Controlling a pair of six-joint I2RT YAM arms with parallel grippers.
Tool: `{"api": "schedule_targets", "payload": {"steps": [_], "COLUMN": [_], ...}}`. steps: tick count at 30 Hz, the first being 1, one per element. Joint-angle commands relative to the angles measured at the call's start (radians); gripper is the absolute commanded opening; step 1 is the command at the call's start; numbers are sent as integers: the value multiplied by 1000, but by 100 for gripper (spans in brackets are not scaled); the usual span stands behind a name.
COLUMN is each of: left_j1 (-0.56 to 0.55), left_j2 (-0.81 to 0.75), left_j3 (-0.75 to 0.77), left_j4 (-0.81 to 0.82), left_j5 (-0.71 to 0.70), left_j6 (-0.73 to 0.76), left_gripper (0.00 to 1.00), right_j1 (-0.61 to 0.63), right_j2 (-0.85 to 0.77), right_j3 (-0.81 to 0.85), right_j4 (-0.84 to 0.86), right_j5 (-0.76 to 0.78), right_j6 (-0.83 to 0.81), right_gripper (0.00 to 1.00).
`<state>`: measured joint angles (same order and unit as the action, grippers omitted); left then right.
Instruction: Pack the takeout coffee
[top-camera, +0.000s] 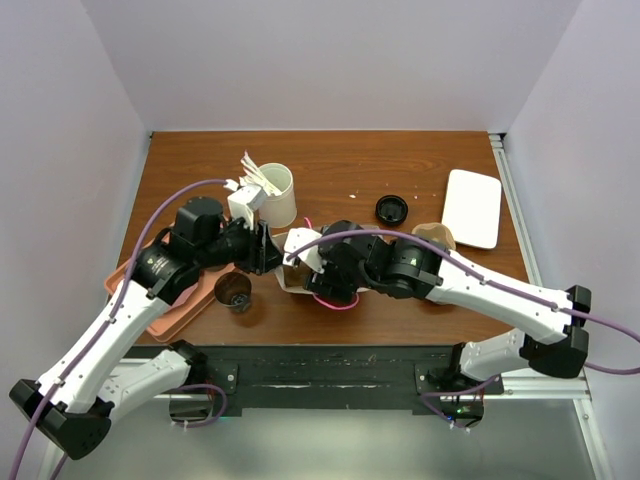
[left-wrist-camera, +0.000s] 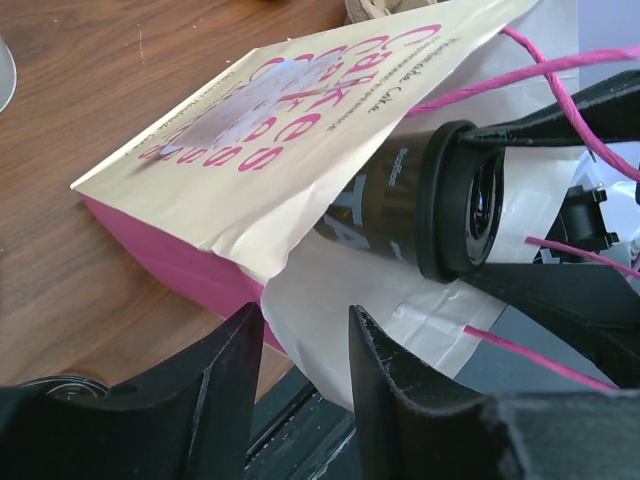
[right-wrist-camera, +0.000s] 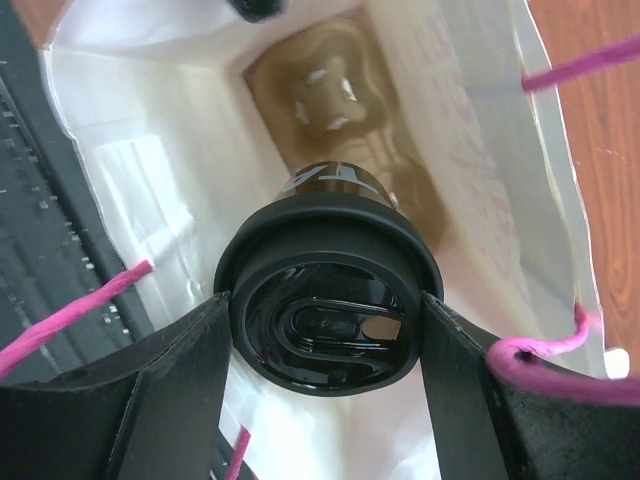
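The takeout coffee (right-wrist-camera: 322, 212), a dark cup with a black lid, is held tilted, lid up, halfway inside a white paper bag (left-wrist-camera: 270, 130) with pink lettering and pink cord handles. My right gripper (right-wrist-camera: 325, 300) is shut on the lid, one finger on each side of the rim. A tan pulp carrier (right-wrist-camera: 335, 110) sits deep in the bag beyond the cup. In the top view the right gripper (top-camera: 318, 272) reaches into the bag's mouth from the right. My left gripper (left-wrist-camera: 305, 330) is open at the bag's lower white lip, with nothing between its fingers.
A white cup of wooden stirrers (top-camera: 275, 192) stands behind the bag. An open brown cup (top-camera: 233, 290) sits by a salmon tray (top-camera: 150, 315) at the front left. A loose black lid (top-camera: 392, 208), a tan pulp piece (top-camera: 436, 236) and a white tray (top-camera: 472, 207) lie to the right.
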<state>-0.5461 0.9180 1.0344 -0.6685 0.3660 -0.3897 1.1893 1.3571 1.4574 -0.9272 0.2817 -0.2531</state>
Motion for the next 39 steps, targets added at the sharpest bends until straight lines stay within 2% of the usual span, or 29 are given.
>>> {"api": "schedule_targets", "payload": {"steps": [1, 6, 11, 19, 20, 26, 29, 33, 39], "left_j1": [-5, -5, -3, -3, -3, -5, -3, -5, -5], "left_j2": [15, -5, -7, -39, -39, -24, -33, -33, -27], "left_j3": [32, 26, 6, 10, 7, -3, -8, -7, 0], "left_j4": [-42, -57, -20, 1, -3, -13, 3, 18, 32], "left_j5": [8, -30, -3, 25, 24, 44, 62, 88, 96], "left_j6": [34, 54, 42, 46, 51, 95, 118, 143, 161], "left_gripper": [44, 42, 41, 42, 40, 13, 10, 10, 9], "right_j1": [38, 92, 113, 122, 121, 122, 121, 119, 110], "right_j2": [-26, -33, -56, -88, -90, -72, -82, -105, -115], "right_j3": [11, -37, -110, -160, -170, -169, -187, -207, -209], "right_j4": [34, 79, 114, 157, 165, 186, 200, 208, 188], "right_j5": [16, 108, 180, 185, 182, 174, 223, 211, 197], "right_j6": [3, 5, -38, -83, -84, -116, -167, -253, -270], "right_gripper": [34, 34, 34, 34, 34, 36, 36, 36, 36]}}
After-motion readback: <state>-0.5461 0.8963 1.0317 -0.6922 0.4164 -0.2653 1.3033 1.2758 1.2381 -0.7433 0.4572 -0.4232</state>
